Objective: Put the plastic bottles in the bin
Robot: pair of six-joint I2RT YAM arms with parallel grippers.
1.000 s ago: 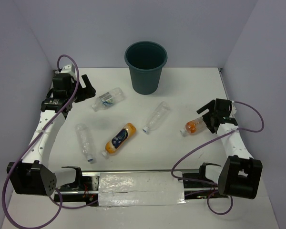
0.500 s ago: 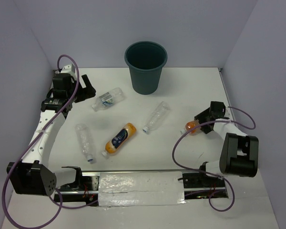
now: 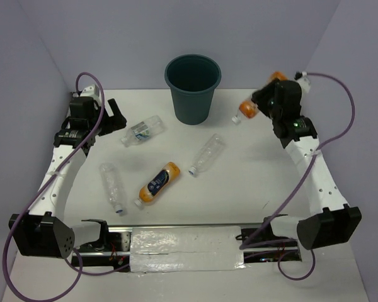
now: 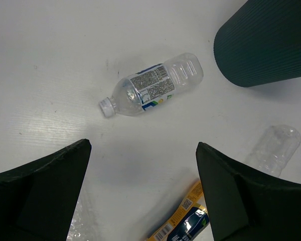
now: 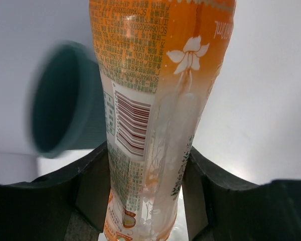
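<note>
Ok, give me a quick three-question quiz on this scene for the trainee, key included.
1. True or false: the right gripper is shut on the short orange bottle, held off the table.
2. How many bottles lie on the table? A) two B) four C) five
3. Fill the gap: the left gripper is ___ and holds nothing.

Key
1. True.
2. B: three clear bottles and the blue-labelled orange bottle.
3. open
</note>
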